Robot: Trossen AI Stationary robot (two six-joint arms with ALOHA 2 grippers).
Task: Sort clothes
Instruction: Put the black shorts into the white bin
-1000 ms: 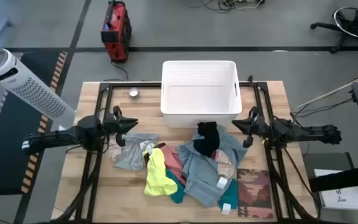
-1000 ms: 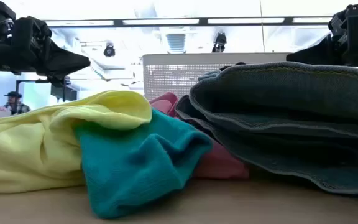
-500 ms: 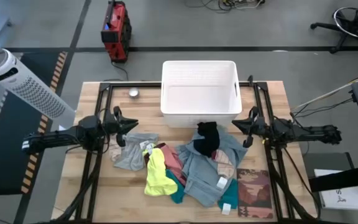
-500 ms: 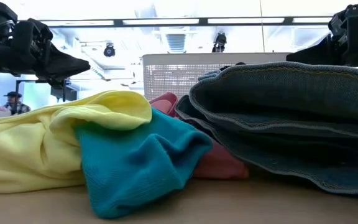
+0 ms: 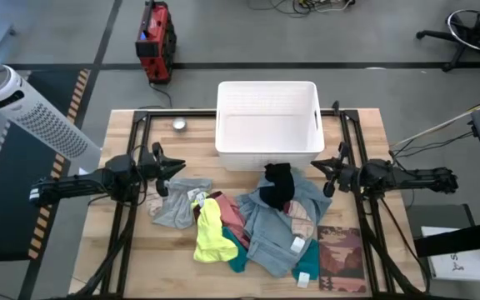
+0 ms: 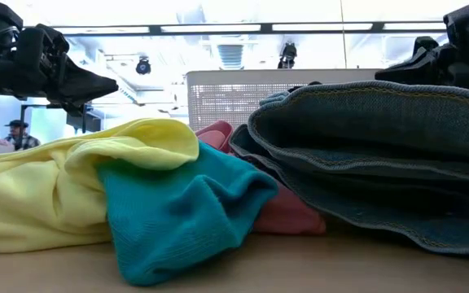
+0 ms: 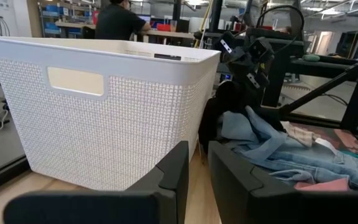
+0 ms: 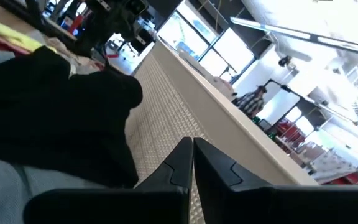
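Observation:
The clothes lie in a heap (image 5: 240, 221) in the middle of the table. It holds a neon yellow piece (image 5: 211, 233), a teal piece (image 6: 177, 212), a pink piece (image 5: 230, 212), a grey piece (image 5: 177, 208) and grey-blue denim (image 5: 282, 221). A black piece (image 5: 277, 185) lies on the heap's far side, against the white basket. My left gripper (image 5: 173, 171) hovers above the heap's left end, empty, with a narrow gap between its fingers (image 7: 197, 168). My right gripper (image 5: 329, 175) hovers to the right of the black piece, shut and empty (image 8: 191, 146).
A white basket (image 5: 267, 87) stands at the table's far middle. A reddish-brown printed mat (image 5: 342, 258) lies flat at the near right. A small round metal thing (image 5: 179, 125) sits left of the basket. A white tower fan (image 5: 23, 104) stands off the table's left side.
My right gripper has turned in place. The clothes have stayed where they were.

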